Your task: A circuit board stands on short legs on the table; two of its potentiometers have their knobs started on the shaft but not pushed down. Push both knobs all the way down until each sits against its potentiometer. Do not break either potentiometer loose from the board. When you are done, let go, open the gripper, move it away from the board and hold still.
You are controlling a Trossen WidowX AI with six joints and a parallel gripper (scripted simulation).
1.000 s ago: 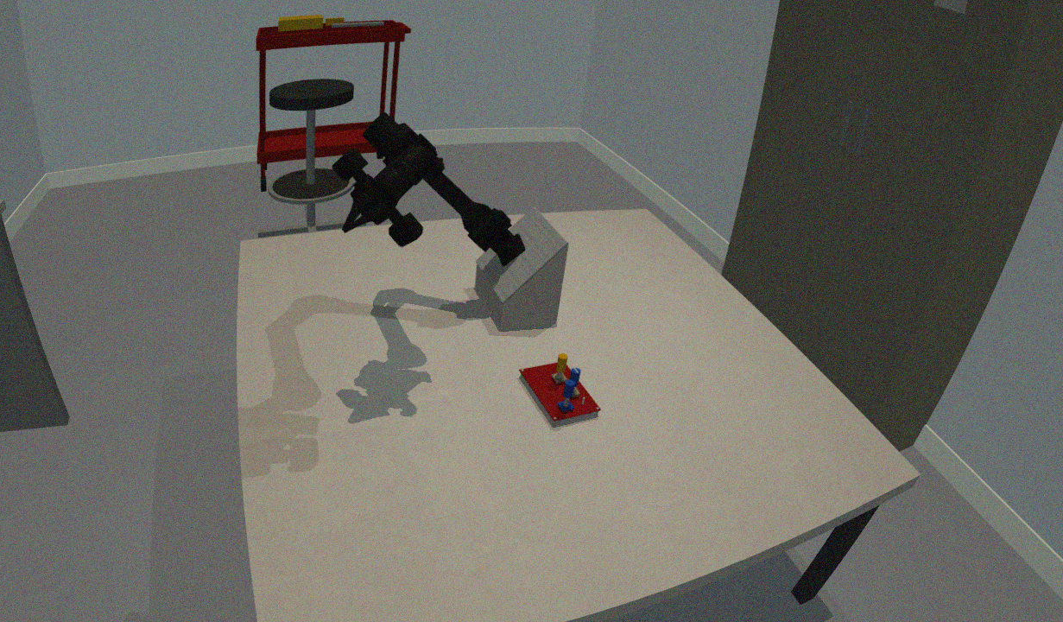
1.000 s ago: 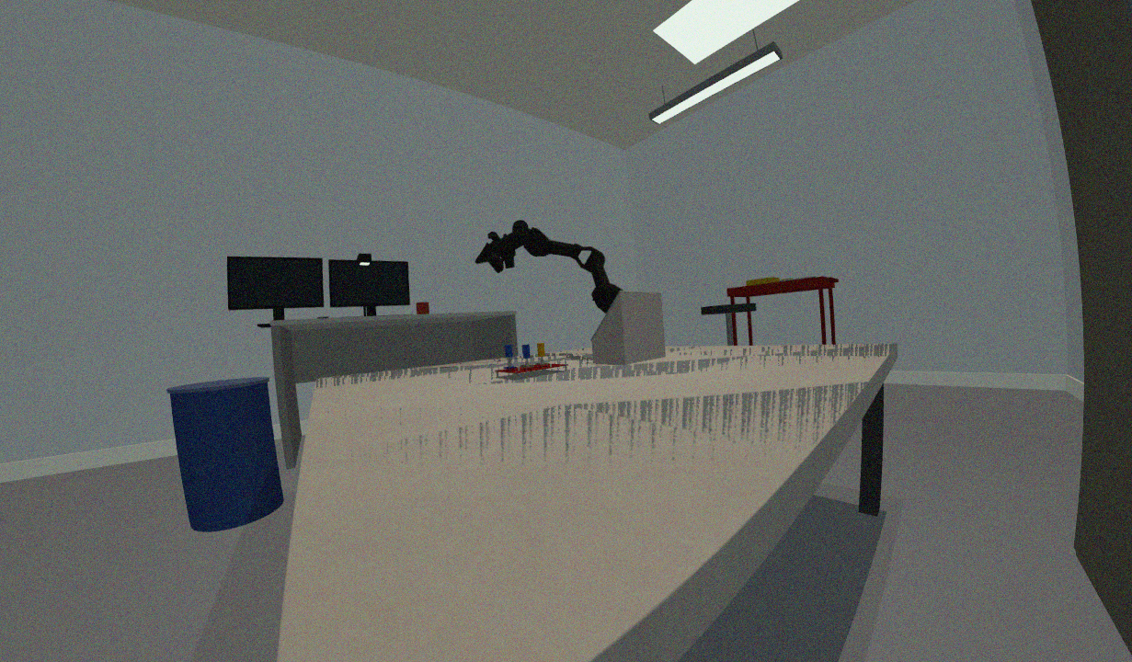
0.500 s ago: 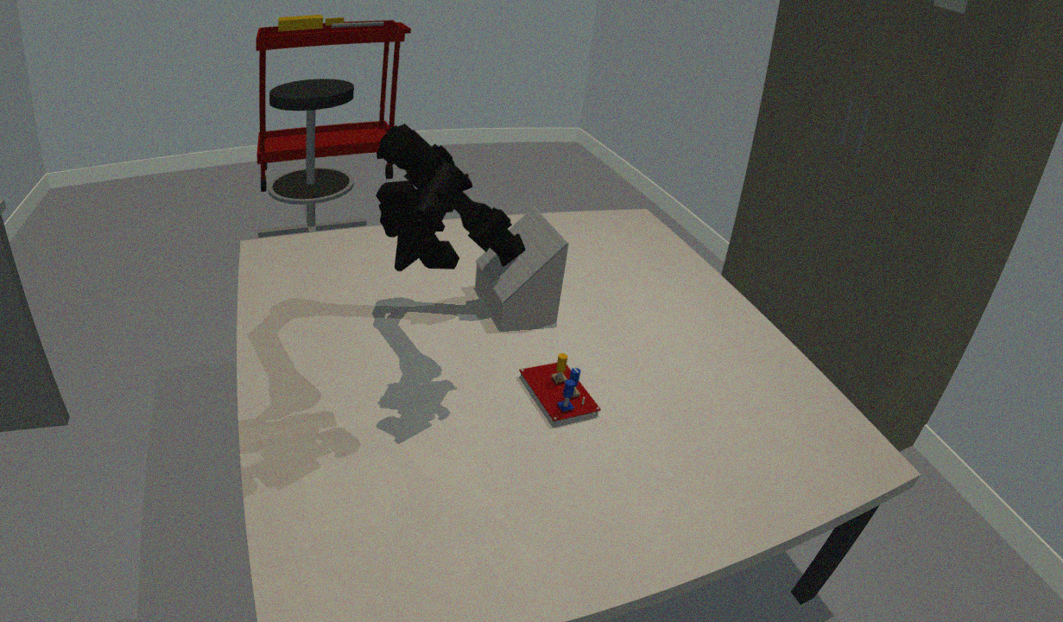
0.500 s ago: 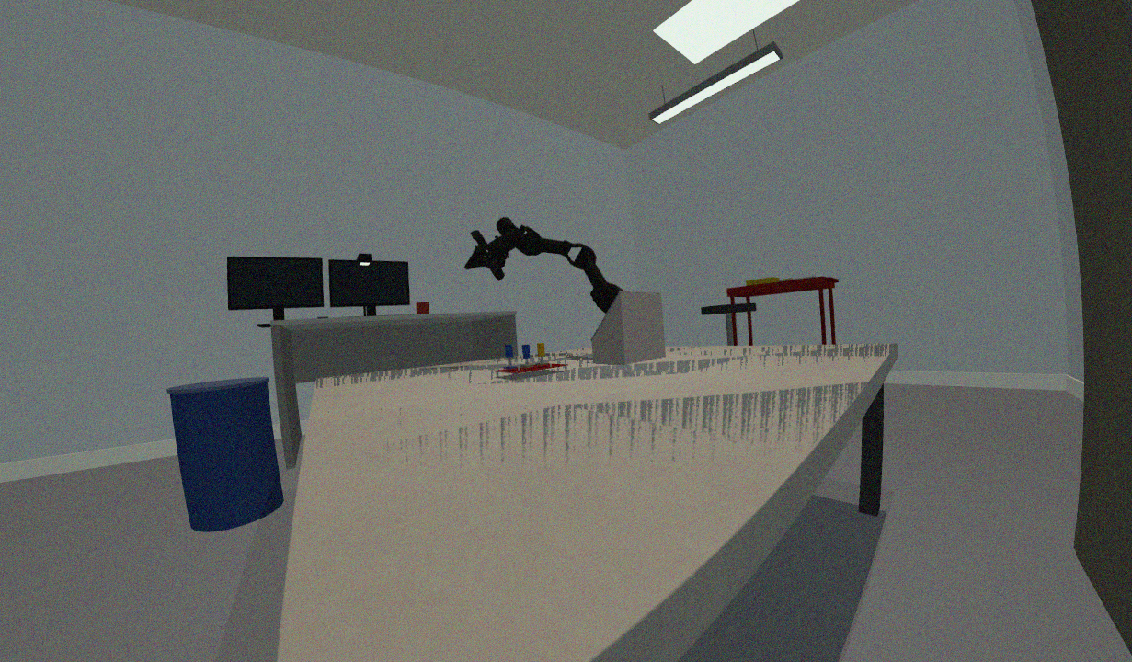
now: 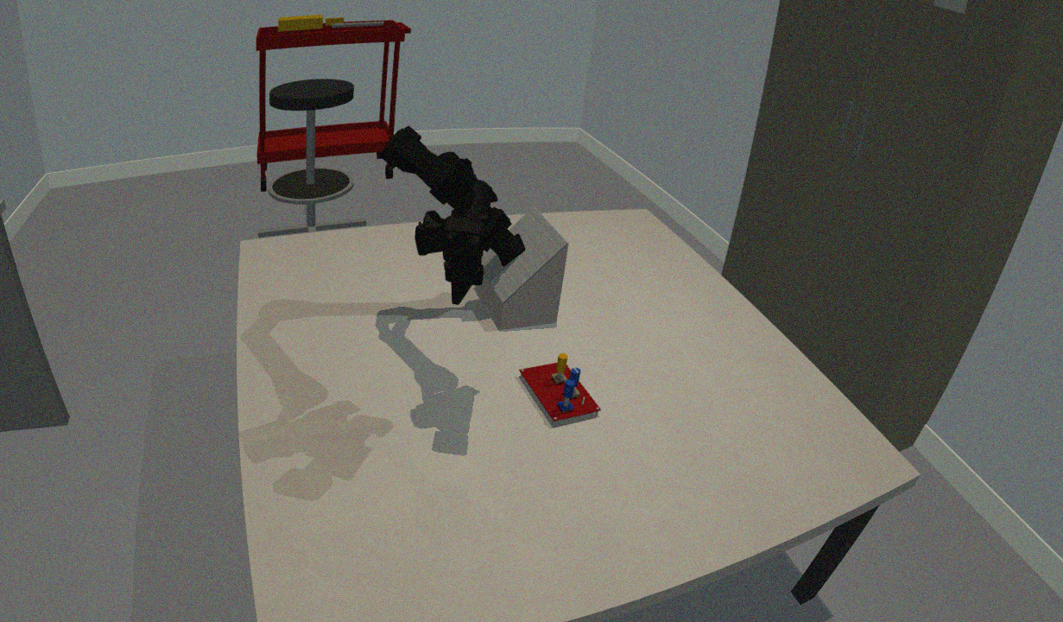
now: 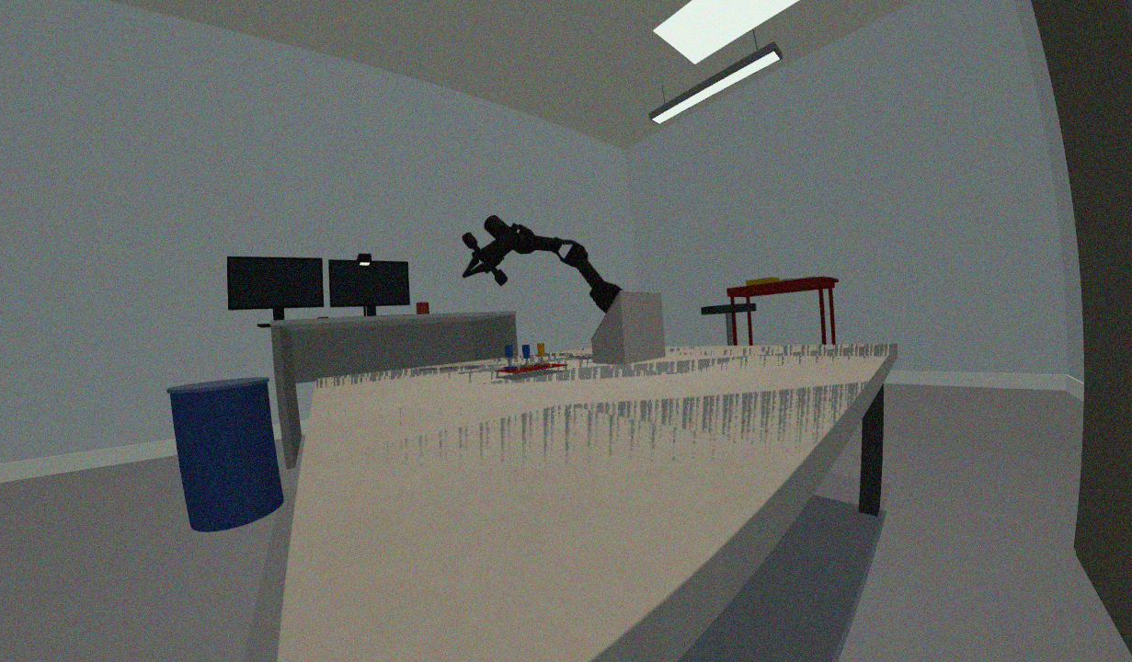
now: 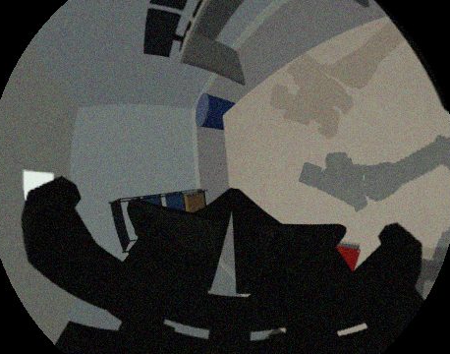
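Note:
The red circuit board (image 5: pixel 540 384) (image 6: pixel 533 370) (image 7: pixel 349 256) stands on the table; only a corner shows in the wrist view. It carries a yellow knob (image 5: pixel 561 361) (image 6: pixel 541 348), a blue knob (image 5: pixel 568 389) (image 6: pixel 508 350) nearest the top camera and another blue knob (image 5: pixel 575 375) (image 6: pixel 526 351) between them. All three stand upright above the board. A thin shaft shows under the nearest blue knob; the views are too small to tell how far each knob is seated. My gripper (image 5: pixel 458 301) (image 6: pixel 464 275) (image 7: pixel 233 193) is shut and empty, high above the table and well away from the board.
The arm's grey angled base block (image 5: pixel 531 289) (image 6: pixel 644 329) stands on the table (image 5: pixel 673 464) (image 6: pixel 438 527) behind the board. A blue bin (image 6: pixel 226 457) (image 7: pixel 215 112) stands on the floor beyond the table edge. Arm shadows fall on the table beside the board.

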